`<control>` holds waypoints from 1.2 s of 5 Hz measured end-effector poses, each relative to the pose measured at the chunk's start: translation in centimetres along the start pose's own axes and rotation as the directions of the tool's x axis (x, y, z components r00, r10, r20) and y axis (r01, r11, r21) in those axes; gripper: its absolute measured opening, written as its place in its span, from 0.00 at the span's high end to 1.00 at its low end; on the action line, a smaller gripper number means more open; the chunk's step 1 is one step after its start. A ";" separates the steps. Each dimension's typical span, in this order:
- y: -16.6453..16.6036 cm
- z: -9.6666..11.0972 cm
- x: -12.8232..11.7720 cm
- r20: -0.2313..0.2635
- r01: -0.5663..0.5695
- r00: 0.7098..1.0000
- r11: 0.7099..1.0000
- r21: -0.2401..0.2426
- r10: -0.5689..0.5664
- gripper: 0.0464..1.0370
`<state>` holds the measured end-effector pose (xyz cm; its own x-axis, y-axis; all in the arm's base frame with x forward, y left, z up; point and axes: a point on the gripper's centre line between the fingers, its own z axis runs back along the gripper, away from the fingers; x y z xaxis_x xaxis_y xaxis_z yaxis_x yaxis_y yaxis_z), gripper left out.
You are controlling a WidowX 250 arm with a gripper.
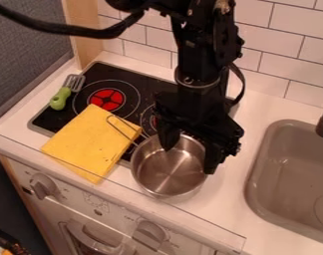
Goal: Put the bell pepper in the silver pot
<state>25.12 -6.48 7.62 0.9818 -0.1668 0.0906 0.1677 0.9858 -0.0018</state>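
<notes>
The black gripper [189,160] hangs from the top over the silver pot [165,172], its two fingers spread wide apart with nothing seen between them. One finger is above the pot's back left part, the other by its right rim. Bare shiny metal shows inside the pot, though the gripper covers part of its back edge. The pot stands at the stove's front right corner, its wire handle pointing to the upper left over the cloth. I see no bell pepper.
A yellow cloth [92,142] lies left of the pot, across the black stove top [127,78] and counter. A green-handled spatula [60,98] rests at the stove's left. The grey sink [270,172] is right, tiled wall behind.
</notes>
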 end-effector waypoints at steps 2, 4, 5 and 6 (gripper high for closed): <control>1.7 -0.9 2.4 -0.035 -0.040 0.999 0.999 0.013 0.041 0.04; 4.4 -0.3 8.9 0.007 -0.096 0.995 0.994 0.045 0.096 0.04; 5.5 -0.1 10.4 0.009 -0.113 0.994 0.992 0.049 0.112 0.04; 6.2 0.4 10.9 0.028 -0.124 0.992 0.991 0.050 0.123 0.04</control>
<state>36.85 -2.18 9.05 0.9920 -0.0438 0.1180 0.0397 0.9985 0.0367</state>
